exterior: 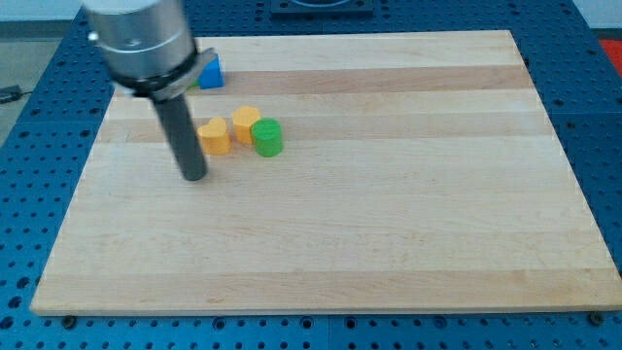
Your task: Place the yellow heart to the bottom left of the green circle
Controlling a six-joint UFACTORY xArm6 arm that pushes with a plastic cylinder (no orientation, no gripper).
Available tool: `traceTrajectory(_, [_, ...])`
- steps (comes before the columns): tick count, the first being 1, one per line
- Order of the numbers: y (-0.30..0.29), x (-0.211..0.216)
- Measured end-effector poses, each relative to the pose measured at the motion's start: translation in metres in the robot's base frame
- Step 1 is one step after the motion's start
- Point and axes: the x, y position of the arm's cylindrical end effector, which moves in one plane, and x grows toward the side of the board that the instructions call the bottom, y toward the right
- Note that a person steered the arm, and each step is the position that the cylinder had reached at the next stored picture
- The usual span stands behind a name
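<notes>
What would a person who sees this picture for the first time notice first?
The dark rod with its grey metal housing dominates the view's upper left; my tip rests just left of and below the orange block. Beside it cluster the yellow block and green circle, with a blue block above, on a wooden board.

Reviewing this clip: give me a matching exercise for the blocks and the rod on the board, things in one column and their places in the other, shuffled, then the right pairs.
Things:
1. green circle
2. blue block
3. my tip
4. orange-yellow block

Places:
A. nearest the view's top, partly hidden behind the arm
B. lowest in the view, just left of and below the cluster of blocks
C. rightmost of the blocks, beside the yellow block
D. between the rod and the yellow block

Pairs: 1-C, 2-A, 3-B, 4-D
</notes>
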Motion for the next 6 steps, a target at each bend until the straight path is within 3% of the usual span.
traceTrajectory(2, [-0.018, -0.073])
traceTrajectory(4, [0.037, -0.056])
traceTrajectory(6, [0.051, -0.025])
